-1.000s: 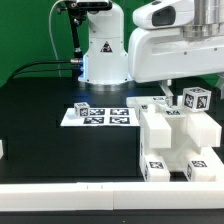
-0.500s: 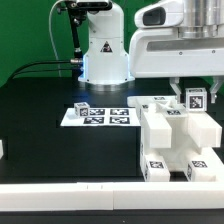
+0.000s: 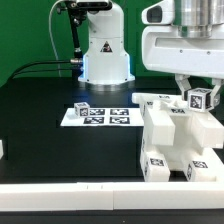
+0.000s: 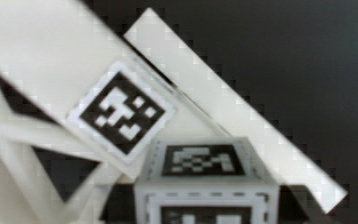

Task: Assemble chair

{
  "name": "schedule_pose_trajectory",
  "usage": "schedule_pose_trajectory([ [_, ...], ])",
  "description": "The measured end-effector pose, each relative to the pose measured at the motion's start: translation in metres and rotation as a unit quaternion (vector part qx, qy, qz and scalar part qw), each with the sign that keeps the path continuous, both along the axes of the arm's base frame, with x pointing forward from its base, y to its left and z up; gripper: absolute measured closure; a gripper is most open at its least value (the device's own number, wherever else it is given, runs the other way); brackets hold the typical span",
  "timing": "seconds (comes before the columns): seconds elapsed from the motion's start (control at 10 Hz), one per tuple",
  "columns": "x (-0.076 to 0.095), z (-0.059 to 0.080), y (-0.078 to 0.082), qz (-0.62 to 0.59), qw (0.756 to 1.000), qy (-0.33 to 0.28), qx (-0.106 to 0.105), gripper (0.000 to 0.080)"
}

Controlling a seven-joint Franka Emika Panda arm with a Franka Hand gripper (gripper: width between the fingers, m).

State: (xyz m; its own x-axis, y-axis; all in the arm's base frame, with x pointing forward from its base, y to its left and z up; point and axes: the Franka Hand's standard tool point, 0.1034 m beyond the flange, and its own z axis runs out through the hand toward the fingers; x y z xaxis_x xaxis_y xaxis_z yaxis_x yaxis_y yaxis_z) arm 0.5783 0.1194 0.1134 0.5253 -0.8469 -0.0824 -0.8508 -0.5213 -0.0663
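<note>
While the arm hangs over the far end of the work, the gripper (image 3: 198, 88) stands partly closed. Its dark fingers (image 3: 182, 84) are set to either side of a tagged block (image 3: 201, 99), which they appear to clamp. The block sits slightly tilted between them at the top of the half-built chair (image 3: 170, 135). It is the highest point of the white structure and lies well off to the exterior view's right of the marker board (image 3: 100, 117).

In the blurred wrist view the fingers can partly be made out. A tagged cube, apparently the same block, shows close up with a tagged panel (image 4: 123, 108) and a slanted white bar (image 4: 208, 95) beside it.

Below the block, the chair's stepped white pieces descend toward the camera, with more tags low on their fronts. The structure stands just beside the marker board's end, on the exterior view's right, and comes nearer the camera than the board does.

A small tagged cube (image 3: 82, 110) rests on the marker board's opposite end. Behind the marker board rises the robot base (image 3: 105, 50), and the black table (image 3: 40, 120) spreads out around it.
</note>
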Motion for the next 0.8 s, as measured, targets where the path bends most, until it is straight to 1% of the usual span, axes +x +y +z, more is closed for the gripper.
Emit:
schedule_pose_trajectory([
  [0.2,0.0013,-0.0003,-0.0023,-0.108,0.994,0.012,0.013,0.052],
  [0.4,0.0016,-0.0007,-0.0026,-0.174,0.984,0.019,0.019,0.0519],
  [0.6,0.0013,-0.0012,-0.0023,-0.163,0.986,0.018,0.019,0.0515],
  [0.7,0.0013,-0.0012,-0.0023,-0.149,0.989,0.016,0.018,0.0308],
  [0.8,0.0013,-0.0013,-0.0022,-0.145,0.989,0.016,0.018,0.0308],
])
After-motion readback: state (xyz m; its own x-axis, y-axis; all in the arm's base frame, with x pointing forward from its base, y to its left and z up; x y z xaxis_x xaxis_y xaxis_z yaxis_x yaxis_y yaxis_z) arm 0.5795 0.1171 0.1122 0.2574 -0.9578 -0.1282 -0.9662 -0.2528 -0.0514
